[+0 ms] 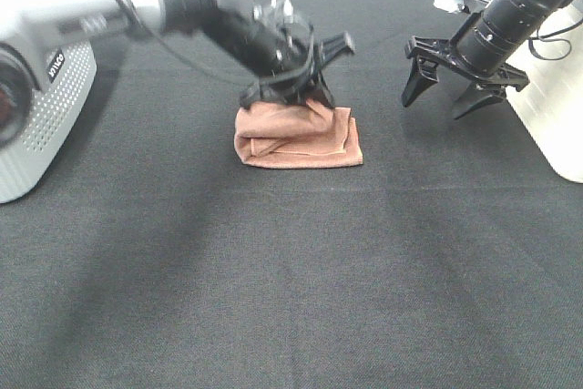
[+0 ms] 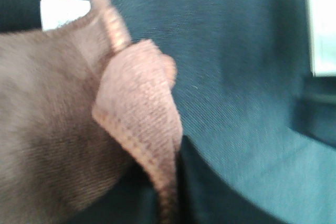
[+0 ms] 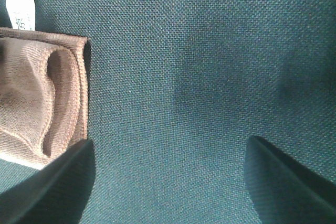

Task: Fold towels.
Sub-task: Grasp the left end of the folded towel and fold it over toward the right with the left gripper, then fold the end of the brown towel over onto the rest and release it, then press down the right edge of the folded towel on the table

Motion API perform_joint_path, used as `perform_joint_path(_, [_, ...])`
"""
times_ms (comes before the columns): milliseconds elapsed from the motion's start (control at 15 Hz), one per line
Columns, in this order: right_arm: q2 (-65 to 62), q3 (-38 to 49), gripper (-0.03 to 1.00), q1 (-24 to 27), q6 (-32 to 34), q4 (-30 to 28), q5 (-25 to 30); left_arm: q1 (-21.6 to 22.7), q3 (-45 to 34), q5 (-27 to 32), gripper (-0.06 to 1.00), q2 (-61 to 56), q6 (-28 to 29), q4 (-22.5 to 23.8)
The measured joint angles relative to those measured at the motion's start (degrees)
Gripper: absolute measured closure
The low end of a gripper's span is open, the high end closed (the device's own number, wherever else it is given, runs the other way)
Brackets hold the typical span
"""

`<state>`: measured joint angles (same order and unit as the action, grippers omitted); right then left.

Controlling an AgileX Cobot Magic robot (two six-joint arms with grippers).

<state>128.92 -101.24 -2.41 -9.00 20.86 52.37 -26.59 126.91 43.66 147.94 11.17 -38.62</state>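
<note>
The reddish-brown towel (image 1: 296, 138) lies folded into a small thick rectangle on the black cloth, at mid-table toward the back. My left gripper (image 1: 293, 90) is pressed low over its far edge, blurred, and its fingers are hidden. Seen from the left wrist, the towel (image 2: 58, 124) fills the left part of the frame, with a hemmed corner (image 2: 142, 103) sticking up and a white tag (image 2: 63, 11) behind it. My right gripper (image 1: 437, 105) hangs open above bare cloth to the right of the towel. In the right wrist view, the towel's folded edge (image 3: 42, 93) and tag (image 3: 20, 13) lie beside one dark finger (image 3: 58, 187).
A white perforated basket (image 1: 36, 97) stands at the left edge. A white box (image 1: 556, 107) stands at the right edge, close behind the right arm. The black table cloth (image 1: 291, 289) stretches toward the front.
</note>
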Motion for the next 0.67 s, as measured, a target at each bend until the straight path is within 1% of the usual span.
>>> perform_joint_path(67, [0.0, 0.0, 0.23, 0.0, 0.0, 0.0, -0.1, 0.0, 0.0, -0.7, 0.52, 0.1, 0.0, -1.9])
perform_joint_path(133, [0.0, 0.0, 0.23, 0.0, 0.0, 0.0, -0.1, -0.1, 0.2, -1.6, 0.39, 0.1, -0.2, -5.3])
perform_joint_path(200, [0.0, 0.0, 0.23, 0.0, 0.0, 0.1, -0.1, -0.1, 0.4, -1.9, 0.31, 0.1, -1.9, -8.8])
perform_joint_path(267, [0.0, 0.0, 0.23, 0.0, 0.0, 0.3, -0.1, -0.1, 0.5, -1.9, 0.26, 0.1, -4.8, -12.3])
perform_joint_path(333, [0.0, 0.0, 0.23, 0.0, -0.1, 1.0, -0.1, -0.1, 0.6, -1.9, 0.25, 0.1, -7.6, -14.6])
perform_joint_path(400, [-0.1, 0.0, 0.23, 0.0, -1.3, 3.9, -0.1, 0.3, 0.6, -1.8, 0.24, -0.8, -12.0, -15.6])
perform_joint_path(467, [-0.3, 0.0, 0.23, 0.0, -3.4, 7.1, -0.1, 1.4, 0.6, -1.7, 0.24, -1.8, -15.0, -15.8])
perform_joint_path(533, [-0.5, 0.0, 0.23, 0.0, -5.9, 11.6, 0.3, 2.9, 0.6, -1.7, 0.24, -3.2, -17.2, -15.8])
perform_joint_path(667, [-0.5, 0.0, 0.23, -0.2, -12.9, 23.3, 2.2, 6.9, 0.6, -1.9, 0.24, -5.8, -19.9, -14.2])
